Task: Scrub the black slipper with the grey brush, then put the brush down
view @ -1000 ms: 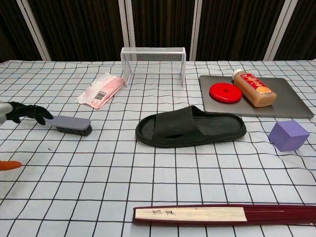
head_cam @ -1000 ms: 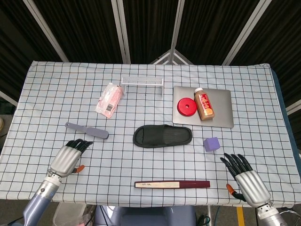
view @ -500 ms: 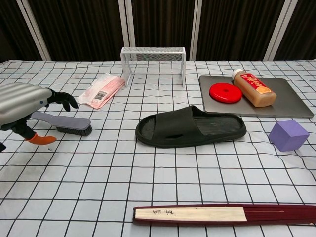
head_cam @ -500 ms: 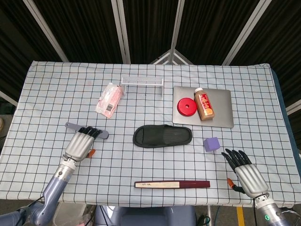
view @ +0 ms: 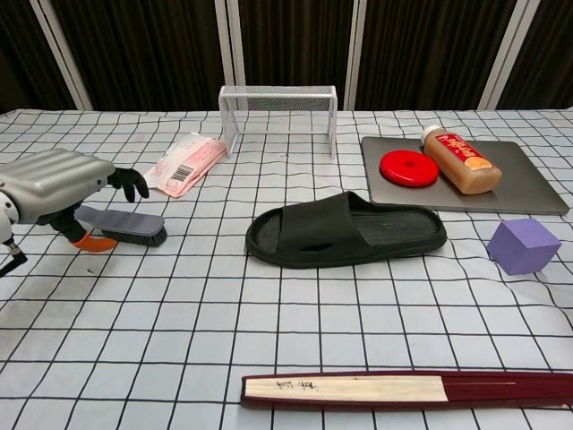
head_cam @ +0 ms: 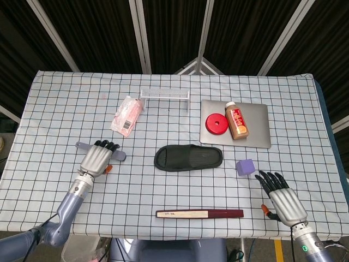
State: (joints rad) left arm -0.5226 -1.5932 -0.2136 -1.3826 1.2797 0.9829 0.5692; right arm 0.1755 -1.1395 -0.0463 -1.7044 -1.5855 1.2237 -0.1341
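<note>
The black slipper (head_cam: 188, 158) (view: 347, 231) lies on its sole at the middle of the checked cloth, toe to the left. The grey brush (head_cam: 119, 156) (view: 132, 227) lies flat on the cloth left of it. My left hand (head_cam: 96, 159) (view: 54, 184) hovers right over the brush handle. Its fingers reach across the handle and its thumb is down at the near side, not closed around it. My right hand (head_cam: 281, 197) sits near the front right edge with fingers spread, holding nothing; only the head view shows it.
A white wire rack (head_cam: 165, 94) and a pink packet (head_cam: 126, 115) lie at the back. A grey tray (head_cam: 256, 131) holds a red disc (head_cam: 216, 123) and a brown bottle (head_cam: 236, 121). A purple cube (head_cam: 245, 167) sits right of the slipper, with a folded fan (head_cam: 199, 214) in front.
My left hand moved forward from the front left edge until it lies over the brush handle. My right hand shifted slightly forward. The brush and slipper have not moved.
</note>
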